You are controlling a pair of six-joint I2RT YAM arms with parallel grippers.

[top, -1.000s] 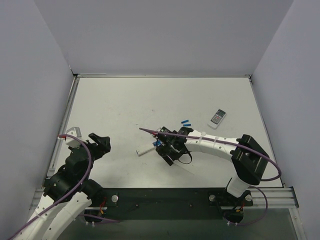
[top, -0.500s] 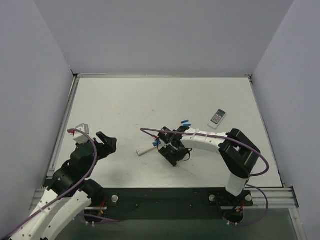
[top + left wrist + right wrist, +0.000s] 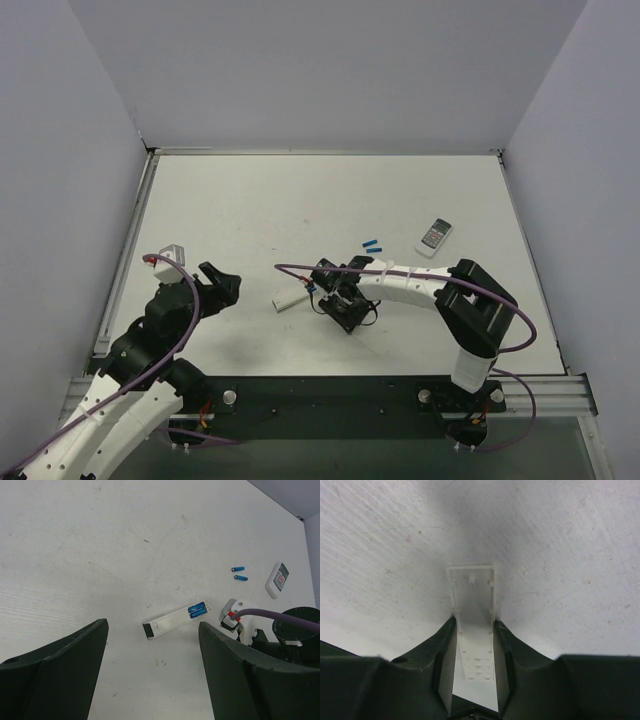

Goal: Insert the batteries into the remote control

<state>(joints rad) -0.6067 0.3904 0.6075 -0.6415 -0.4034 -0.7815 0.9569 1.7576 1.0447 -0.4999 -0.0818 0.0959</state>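
Note:
The remote control (image 3: pixel 172 622) lies back up on the table, a slim white bar (image 3: pixel 291 298) with its battery bay uncovered. Two blue batteries (image 3: pixel 197 611) sit in that bay. Two more batteries (image 3: pixel 371 245) (image 3: pixel 239 573) lie loose farther back. My right gripper (image 3: pixel 474 626) (image 3: pixel 320 287) is just right of the remote, its fingers pressed on both long edges of a white battery cover (image 3: pixel 472 597) held low over the table. My left gripper (image 3: pixel 152 624) (image 3: pixel 222 284) hovers open to the left of the remote, with nothing between its fingers.
A wider white-grey remote with a button pad (image 3: pixel 435 236) (image 3: pixel 277 576) lies at the back right. Grey walls enclose the table on three sides. The right arm's purple cable (image 3: pixel 300 268) arcs over the area beside the slim remote.
The right gripper's jaws have closed onto the battery cover, and the arm has drawn in slightly. The left arm has swung forward and right, toward the remote, still open.

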